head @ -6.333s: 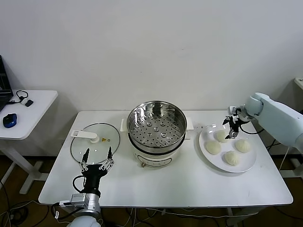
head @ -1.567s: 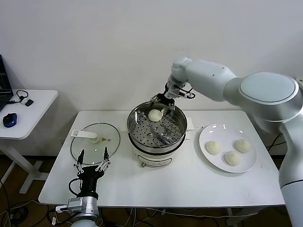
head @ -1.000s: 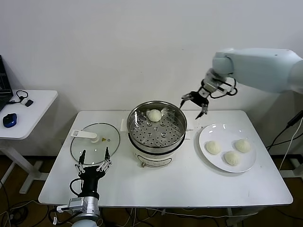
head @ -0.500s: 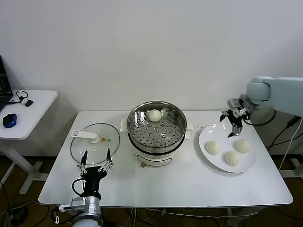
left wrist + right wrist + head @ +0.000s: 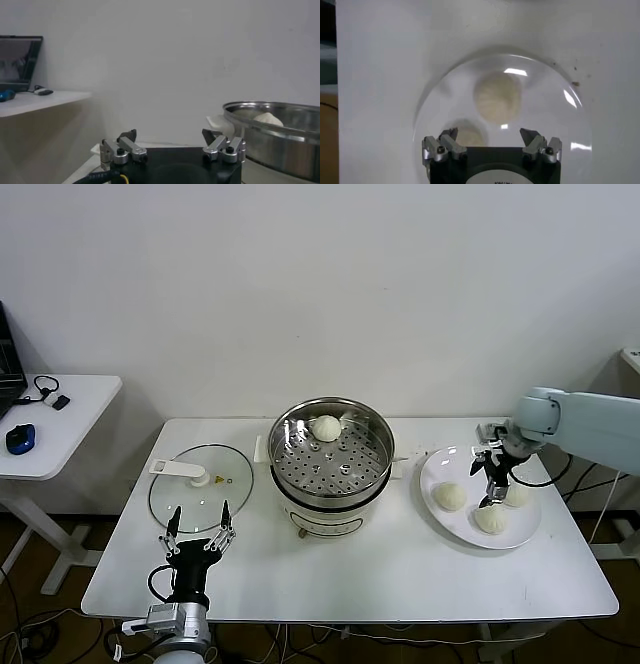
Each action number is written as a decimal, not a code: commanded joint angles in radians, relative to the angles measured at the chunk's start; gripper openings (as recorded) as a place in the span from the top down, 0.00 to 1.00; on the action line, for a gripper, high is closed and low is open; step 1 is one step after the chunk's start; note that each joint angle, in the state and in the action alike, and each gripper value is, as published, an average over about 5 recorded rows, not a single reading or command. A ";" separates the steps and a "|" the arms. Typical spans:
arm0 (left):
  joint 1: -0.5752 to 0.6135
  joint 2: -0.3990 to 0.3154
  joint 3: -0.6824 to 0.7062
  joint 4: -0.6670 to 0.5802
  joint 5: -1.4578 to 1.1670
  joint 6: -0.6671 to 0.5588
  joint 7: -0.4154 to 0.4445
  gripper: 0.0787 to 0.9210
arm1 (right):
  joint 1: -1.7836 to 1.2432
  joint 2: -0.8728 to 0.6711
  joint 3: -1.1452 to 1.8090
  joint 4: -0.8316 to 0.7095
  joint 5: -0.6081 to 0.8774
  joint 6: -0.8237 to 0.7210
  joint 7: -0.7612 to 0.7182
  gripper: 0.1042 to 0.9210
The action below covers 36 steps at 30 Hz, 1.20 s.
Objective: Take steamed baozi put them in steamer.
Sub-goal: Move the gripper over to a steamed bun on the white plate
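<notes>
Moved toward the plate's front since half a second ago, the right pincer (image 5: 492, 476) hangs spread and empty above the plate (image 5: 436, 470); three steamed baozi (image 5: 450, 497) lie beneath it; one sits in the steamer (image 5: 331, 452); the left pincer (image 5: 197, 527) waits spread near the surface's (image 5: 400, 564) front edge.

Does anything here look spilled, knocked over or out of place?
Nothing stands out. One baozi sits inside the steamer, three more lie on the white plate, and the glass lid lies flat on the table. The right gripper hangs open over the plate; the left gripper waits open by the lid.
</notes>
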<state>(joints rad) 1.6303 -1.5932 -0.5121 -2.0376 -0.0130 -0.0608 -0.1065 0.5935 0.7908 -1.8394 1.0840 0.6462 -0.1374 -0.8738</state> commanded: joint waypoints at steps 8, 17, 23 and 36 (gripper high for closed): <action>0.002 -0.002 -0.002 0.002 0.002 -0.005 -0.001 0.12 | -0.210 0.086 0.207 -0.196 -0.024 0.032 -0.024 0.12; 0.004 -0.001 -0.004 -0.004 0.002 -0.005 0.001 0.12 | -0.217 0.104 0.205 -0.203 -0.039 0.034 -0.041 0.12; 0.003 -0.001 -0.006 -0.006 0.000 -0.006 0.001 0.12 | -0.217 0.110 0.199 -0.211 -0.050 0.032 -0.047 0.12; 0.001 -0.001 -0.008 -0.009 -0.001 -0.004 0.000 0.12 | -0.206 0.127 0.187 -0.213 -0.054 0.025 -0.053 0.36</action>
<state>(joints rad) 1.6313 -1.5941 -0.5194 -2.0445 -0.0135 -0.0661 -0.1062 0.3878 0.9103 -1.6535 0.8785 0.5953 -0.1123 -0.9227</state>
